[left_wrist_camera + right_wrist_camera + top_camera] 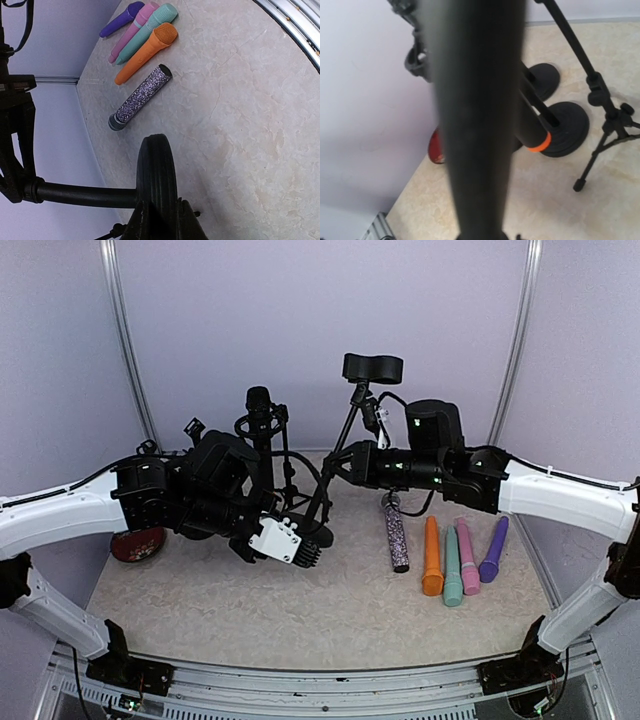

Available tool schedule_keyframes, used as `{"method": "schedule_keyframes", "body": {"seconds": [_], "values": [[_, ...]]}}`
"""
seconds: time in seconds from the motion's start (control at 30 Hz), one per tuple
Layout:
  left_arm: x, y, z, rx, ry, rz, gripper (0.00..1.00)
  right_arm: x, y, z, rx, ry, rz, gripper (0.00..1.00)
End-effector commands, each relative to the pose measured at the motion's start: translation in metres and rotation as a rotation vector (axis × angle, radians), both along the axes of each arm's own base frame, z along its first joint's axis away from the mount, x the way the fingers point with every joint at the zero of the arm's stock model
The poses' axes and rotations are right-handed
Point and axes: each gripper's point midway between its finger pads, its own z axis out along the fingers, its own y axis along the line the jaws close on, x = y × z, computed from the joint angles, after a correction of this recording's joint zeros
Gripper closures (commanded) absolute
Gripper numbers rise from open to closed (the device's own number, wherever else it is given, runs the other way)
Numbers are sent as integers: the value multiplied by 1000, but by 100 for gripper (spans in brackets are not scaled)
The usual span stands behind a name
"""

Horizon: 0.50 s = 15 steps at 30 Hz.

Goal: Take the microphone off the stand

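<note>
The pole of a black microphone (480,100) stand fills the right wrist view as a thick blurred cylinder running up from my right gripper (480,235), which is shut on it. In the top view that gripper (338,465) sits at mid-height on the pole of the black round-based stand (345,435) with its clip on top (372,367). My left gripper (160,205) is shut on the rim of a round black stand base (157,165), seen edge-on with its pole going left. In the top view that gripper (305,545) is raised over the table's centre.
A black microphone (258,400) stands upright in a stand at the back. Glitter (397,533), orange (432,558), teal (452,568), pink (467,555) and purple (494,550) microphones lie at the right. A red disc (135,545) lies at the left. Two round bases (567,127) stand behind.
</note>
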Motion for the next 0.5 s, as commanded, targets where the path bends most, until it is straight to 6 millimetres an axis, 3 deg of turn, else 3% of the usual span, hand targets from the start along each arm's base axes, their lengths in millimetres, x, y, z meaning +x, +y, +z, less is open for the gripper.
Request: {"method": "schedule_keyframes", "body": {"seconds": [0.0, 0.17, 0.47], "values": [[8, 8, 1, -10, -40, 26, 100, -31, -8, 83, 238, -164, 181, 100], [7, 8, 11, -76, -76, 16, 100, -54, -21, 96, 324, -253, 310, 100], [-2, 5, 34, -204, -52, -14, 100, -116, -37, 128, 452, -474, 585, 100]]}}
